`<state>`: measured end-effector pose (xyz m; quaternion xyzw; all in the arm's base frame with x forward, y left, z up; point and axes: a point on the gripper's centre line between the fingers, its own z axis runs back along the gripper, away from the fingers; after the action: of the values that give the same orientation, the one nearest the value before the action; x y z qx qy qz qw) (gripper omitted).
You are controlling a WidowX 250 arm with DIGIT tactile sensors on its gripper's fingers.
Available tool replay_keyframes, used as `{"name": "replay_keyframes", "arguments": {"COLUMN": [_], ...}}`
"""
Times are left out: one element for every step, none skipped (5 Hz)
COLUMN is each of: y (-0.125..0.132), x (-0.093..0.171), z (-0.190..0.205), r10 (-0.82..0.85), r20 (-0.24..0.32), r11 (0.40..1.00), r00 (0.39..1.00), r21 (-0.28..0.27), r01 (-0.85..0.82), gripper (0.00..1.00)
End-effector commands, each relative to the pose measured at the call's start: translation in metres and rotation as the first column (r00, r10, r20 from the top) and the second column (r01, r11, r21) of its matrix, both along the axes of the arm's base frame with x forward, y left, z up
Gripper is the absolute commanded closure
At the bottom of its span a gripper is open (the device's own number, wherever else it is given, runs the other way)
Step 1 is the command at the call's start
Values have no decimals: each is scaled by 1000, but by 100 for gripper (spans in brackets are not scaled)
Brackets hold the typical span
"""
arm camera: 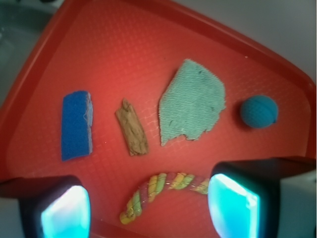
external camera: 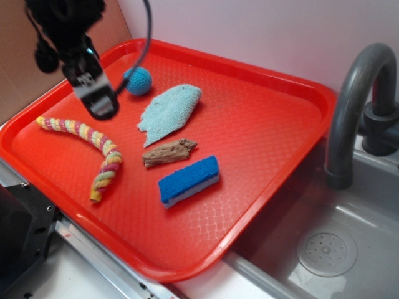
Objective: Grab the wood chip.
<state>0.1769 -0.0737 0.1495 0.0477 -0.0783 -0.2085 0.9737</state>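
The red plastic tray (external camera: 262, 112) is viewed obliquely from above by the exterior camera; the same tray (arm camera: 124, 44) is viewed nearer, downward, from the wrist.

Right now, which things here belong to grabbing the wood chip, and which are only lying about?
For the job: wood chip, gripper.

Lying about: blue sponge, striped rope, teal cloth, blue ball, all on the red tray.

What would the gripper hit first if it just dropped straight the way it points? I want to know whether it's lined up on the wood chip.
Probably the rope, or bare tray beside it. The open gripper brackets the rope; the wood chip lies beyond. Depth is unclear.
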Motion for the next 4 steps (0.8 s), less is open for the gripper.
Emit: {"name": "replay_keyframes", "arguments": {"y": [-3, 7, 10, -6], "x": [15, 23, 30, 32], "z": [-35, -45, -67, -89], "r10": [28, 44, 30, -89], "r20": [-50, -65, -113, -144], "r11": [1000, 999, 996, 986], "r00": [998, 997, 993, 986], "r21": [15, -28, -84, -150], "r01": [-28, -46, -39, 67], "gripper": [0, 0, 0, 0]}}
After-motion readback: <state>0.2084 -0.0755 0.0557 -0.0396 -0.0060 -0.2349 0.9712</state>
